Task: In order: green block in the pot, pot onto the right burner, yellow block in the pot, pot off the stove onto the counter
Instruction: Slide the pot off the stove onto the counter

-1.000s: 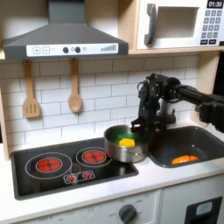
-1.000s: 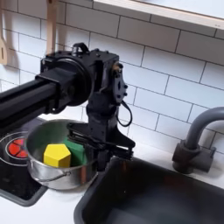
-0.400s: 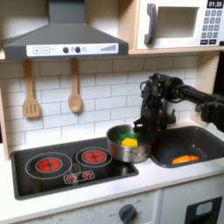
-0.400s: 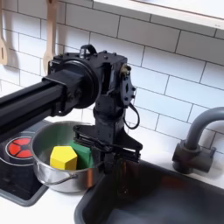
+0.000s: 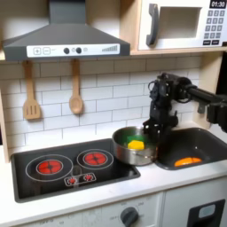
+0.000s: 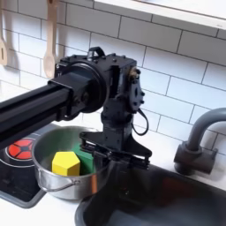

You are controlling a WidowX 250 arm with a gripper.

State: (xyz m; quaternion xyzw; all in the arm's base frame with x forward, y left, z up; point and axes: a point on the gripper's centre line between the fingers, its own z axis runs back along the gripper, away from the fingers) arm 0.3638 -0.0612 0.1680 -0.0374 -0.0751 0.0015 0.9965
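Observation:
The silver pot (image 5: 135,149) (image 6: 64,174) straddles the right edge of the black stove (image 5: 53,183) (image 6: 11,169), partly over the pale counter (image 5: 111,191) (image 6: 40,212) beside the sink (image 5: 197,142) (image 6: 154,201). Inside the pot lie the yellow block (image 5: 131,144) (image 6: 64,162) and, touching it, the green block (image 6: 85,160). My gripper (image 5: 150,133) (image 6: 108,165) points down at the pot's right rim, which sits between its fingers. The arm hides the rim's far right part.
An orange piece (image 5: 187,161) lies in the sink. The dark faucet (image 6: 198,141) rises at the second exterior view's right. Two wooden utensils (image 5: 31,93) (image 5: 76,89) hang on the tiled wall. Both red burners (image 5: 92,159) (image 5: 49,166) are uncovered.
The pot, with both blocks in it, has slid right toward the sink together with my gripper. It has moved farther from the right burner.

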